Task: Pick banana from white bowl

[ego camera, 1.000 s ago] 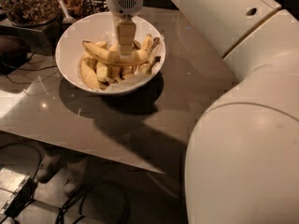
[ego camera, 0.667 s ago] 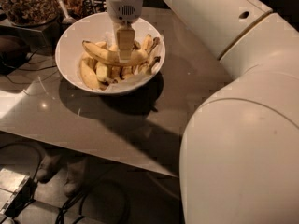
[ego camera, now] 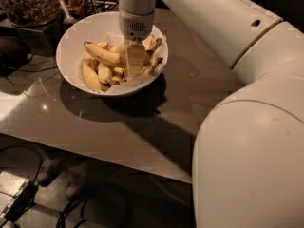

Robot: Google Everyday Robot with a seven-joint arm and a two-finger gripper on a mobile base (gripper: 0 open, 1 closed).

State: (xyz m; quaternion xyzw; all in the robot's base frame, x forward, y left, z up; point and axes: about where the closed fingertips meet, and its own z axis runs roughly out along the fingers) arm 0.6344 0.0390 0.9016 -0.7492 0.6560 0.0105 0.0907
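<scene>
shifted slightly since a second ago, our end effector (ego camera: 135, 57) dips into the white bowl (ego camera: 69, 56); clamped or not, we cannot tell. the banana (ego camera: 102, 54), touching it at one end, may pivot and slip out on lifting.

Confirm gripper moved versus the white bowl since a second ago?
Yes. The gripper, inside the stationary white bowl, shifted slightly right and lower in view.
</scene>
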